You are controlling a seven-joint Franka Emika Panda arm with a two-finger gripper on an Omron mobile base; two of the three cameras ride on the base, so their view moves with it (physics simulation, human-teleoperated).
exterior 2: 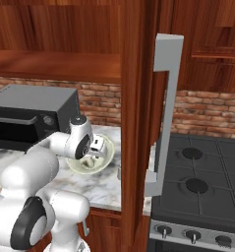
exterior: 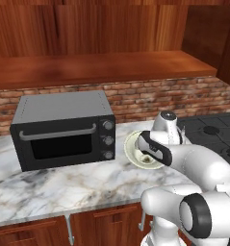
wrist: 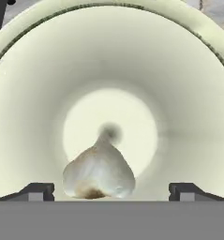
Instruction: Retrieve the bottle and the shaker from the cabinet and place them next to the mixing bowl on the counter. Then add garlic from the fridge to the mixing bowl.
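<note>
The cream mixing bowl [exterior: 129, 143] [exterior 2: 107, 148] stands on the marble counter, right of the black oven. A whitish garlic bulb [wrist: 99, 171] [exterior 2: 89, 161] rests on the bowl's floor, stem pointing sideways. My gripper [wrist: 112, 190] [exterior 2: 95, 146] hangs just above the bowl, pointing down into it. It is open: the two dark fingertips [wrist: 37, 189] stand wide apart on either side of the garlic, and neither touches it. The bowl's pale inner wall [wrist: 179, 93] surrounds the garlic in the hand view.
A black toaster oven [exterior: 63, 129] [exterior 2: 25, 115] sits on the counter [exterior: 63, 182] left of the bowl. A dark stove [exterior 2: 197, 182] [exterior: 212, 132] lies to the right. A tall wooden door with a grey handle [exterior 2: 165, 113] stands open near the bowl. A wooden shelf [exterior: 97, 67] overhangs.
</note>
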